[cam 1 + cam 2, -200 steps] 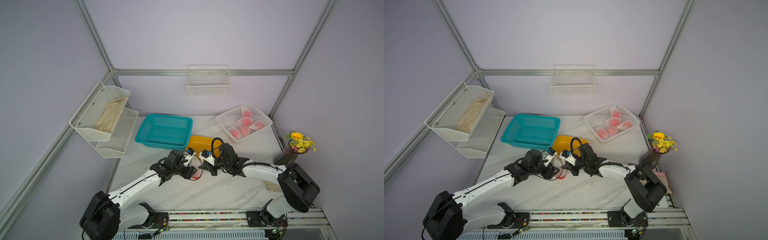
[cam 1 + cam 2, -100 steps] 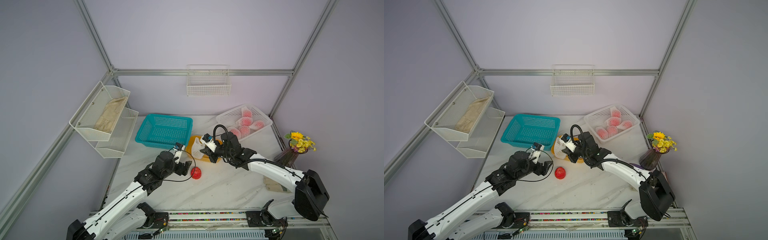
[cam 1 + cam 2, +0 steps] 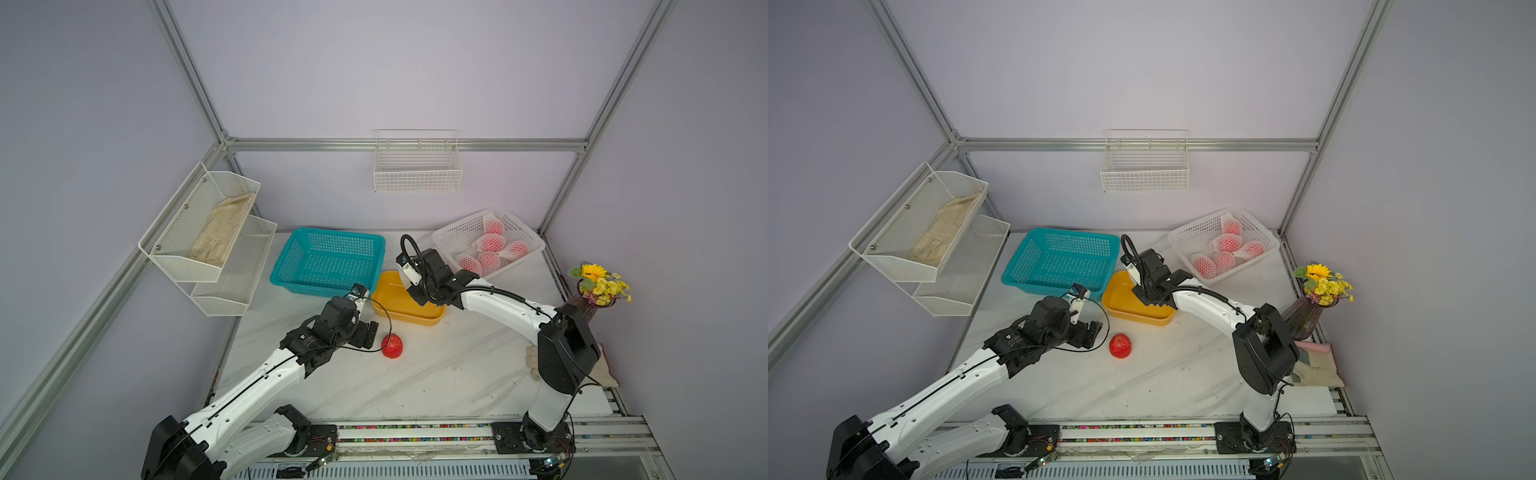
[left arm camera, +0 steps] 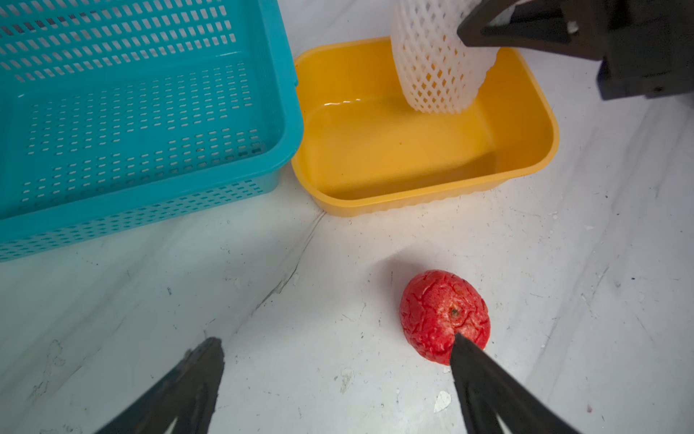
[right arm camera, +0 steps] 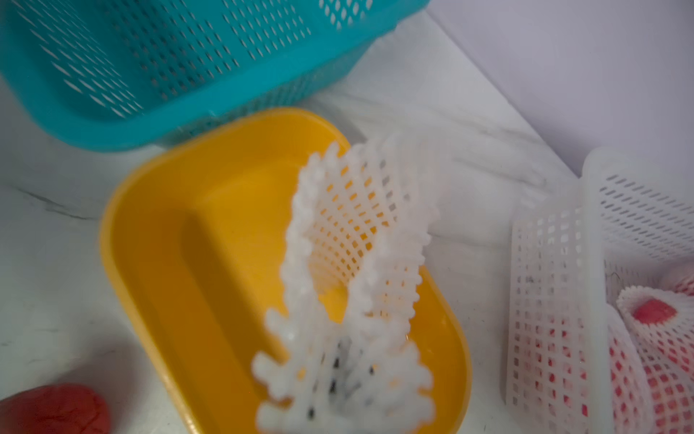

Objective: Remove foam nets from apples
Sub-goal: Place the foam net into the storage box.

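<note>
On the marble surface [image 3: 436, 374] the teal basket [image 3: 332, 235] stands toward the back, w/ the yellow tray [image 3: 388, 297] just beside its corner; in the left wrist view their rims seem to touch. Further toward the robot's right, near the back wall, is the white lattice basket [image 3: 455, 235], w/ five netted apples [image 3: 490, 243] lying inside it. A vase of flowers [image 3: 594, 291] stands at the right edge, well apart from the rest.

The bare apple [image 3: 392, 345] lies on the open surface in front of the yellow tray, apart from it. The left pincer [image 4: 334, 344] is well above the table, higher than this apple, jaws wide apart and holding nothing. In the left wrist view one fingertip [image 4: 469, 360] overlaps the apple's near side, but does not touch it. In both top views the apple is just past the pincer tips, and the arm's thin black cable [image 3: 1108, 324] loops btw. the wrist and the apple.

The right pincer [image 4: 484, 30] is above the yellow tray, jaws pressed together on the upper part of the foam net [image 4: 435, 64]. The net hangs empty, as an open tube, over the tray's back part. Its lower end is inside the tray's outline, but contact w/ the tray floor is not clear.
</note>
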`<action>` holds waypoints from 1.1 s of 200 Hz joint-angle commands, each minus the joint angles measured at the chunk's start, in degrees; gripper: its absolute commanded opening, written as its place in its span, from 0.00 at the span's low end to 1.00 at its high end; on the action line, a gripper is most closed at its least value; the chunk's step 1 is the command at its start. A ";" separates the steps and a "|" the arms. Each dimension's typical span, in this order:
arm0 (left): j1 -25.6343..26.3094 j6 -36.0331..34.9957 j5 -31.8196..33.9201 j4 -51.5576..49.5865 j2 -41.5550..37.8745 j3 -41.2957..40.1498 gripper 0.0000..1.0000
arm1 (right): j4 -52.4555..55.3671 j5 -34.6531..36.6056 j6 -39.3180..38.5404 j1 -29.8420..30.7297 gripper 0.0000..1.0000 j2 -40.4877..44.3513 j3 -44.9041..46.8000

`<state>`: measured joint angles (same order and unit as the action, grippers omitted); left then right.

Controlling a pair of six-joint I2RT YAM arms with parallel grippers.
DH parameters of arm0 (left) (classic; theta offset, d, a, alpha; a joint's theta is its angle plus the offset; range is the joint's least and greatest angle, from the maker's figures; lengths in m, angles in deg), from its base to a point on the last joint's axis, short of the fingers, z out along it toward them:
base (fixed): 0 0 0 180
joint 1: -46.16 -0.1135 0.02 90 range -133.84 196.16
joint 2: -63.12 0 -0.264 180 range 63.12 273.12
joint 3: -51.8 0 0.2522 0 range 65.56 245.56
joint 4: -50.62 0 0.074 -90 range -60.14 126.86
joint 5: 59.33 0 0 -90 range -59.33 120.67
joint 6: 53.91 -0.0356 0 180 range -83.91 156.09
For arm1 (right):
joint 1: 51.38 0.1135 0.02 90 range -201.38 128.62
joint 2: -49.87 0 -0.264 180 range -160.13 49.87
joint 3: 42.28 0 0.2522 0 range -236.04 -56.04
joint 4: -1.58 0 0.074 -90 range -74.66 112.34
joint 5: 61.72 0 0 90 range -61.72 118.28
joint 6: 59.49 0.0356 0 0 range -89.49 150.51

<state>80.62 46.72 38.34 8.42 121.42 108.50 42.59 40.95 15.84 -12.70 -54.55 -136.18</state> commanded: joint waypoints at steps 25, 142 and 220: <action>-0.36 -1.65 -1.52 -0.84 -0.21 3.80 0.94 | 8.71 8.16 -1.97 0.21 0.01 -5.39 -5.74; -0.27 -0.68 -4.21 -3.05 0.54 3.47 1.00 | 6.20 -2.42 0.01 1.58 0.51 -8.18 -8.65; 1.79 -1.81 -12.93 -2.37 9.66 4.88 1.00 | 5.91 -6.07 4.76 0.30 0.83 5.89 -5.38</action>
<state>81.32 45.94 29.57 4.64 128.46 109.37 49.19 36.18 17.28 -11.30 -56.17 -143.42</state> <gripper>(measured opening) 0.997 0.801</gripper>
